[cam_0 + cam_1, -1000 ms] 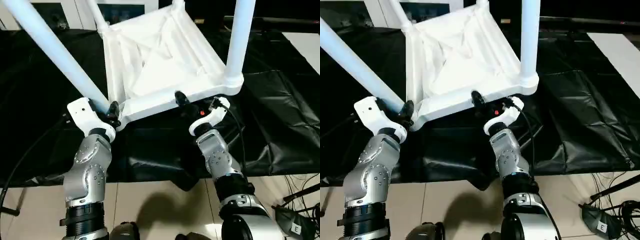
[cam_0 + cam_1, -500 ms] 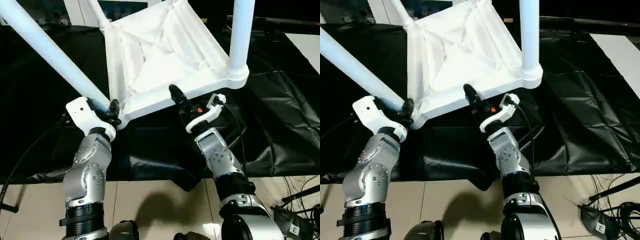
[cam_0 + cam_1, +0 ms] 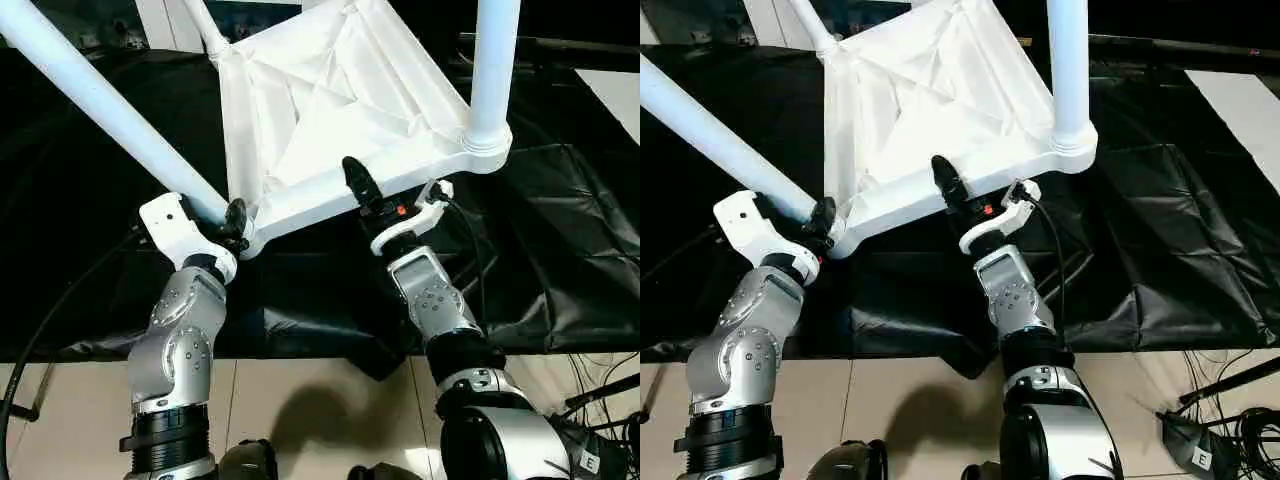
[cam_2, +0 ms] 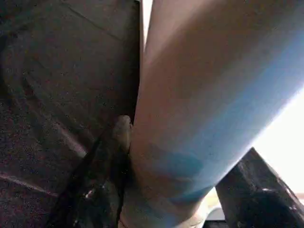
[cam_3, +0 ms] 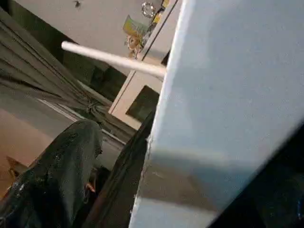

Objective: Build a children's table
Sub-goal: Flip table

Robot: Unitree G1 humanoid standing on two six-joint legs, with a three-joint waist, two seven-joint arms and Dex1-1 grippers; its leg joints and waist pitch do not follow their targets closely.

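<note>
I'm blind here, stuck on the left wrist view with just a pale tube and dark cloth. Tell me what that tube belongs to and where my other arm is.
Observer: The tube is a table leg socketed in the near left corner of the upside-down tabletop; the left gripper is shut on its base.
Operator: Report the right arm.
Observer: The right gripper clamps the tabletop's near edge, one finger over the rim.
Operator: Count the legs.
Observer: Another leg stands in the near right corner; one more rises at the far left.

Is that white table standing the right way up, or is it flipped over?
Flipped and tilted: the tabletop shows its ribbed underside, and its legs point up.
</note>
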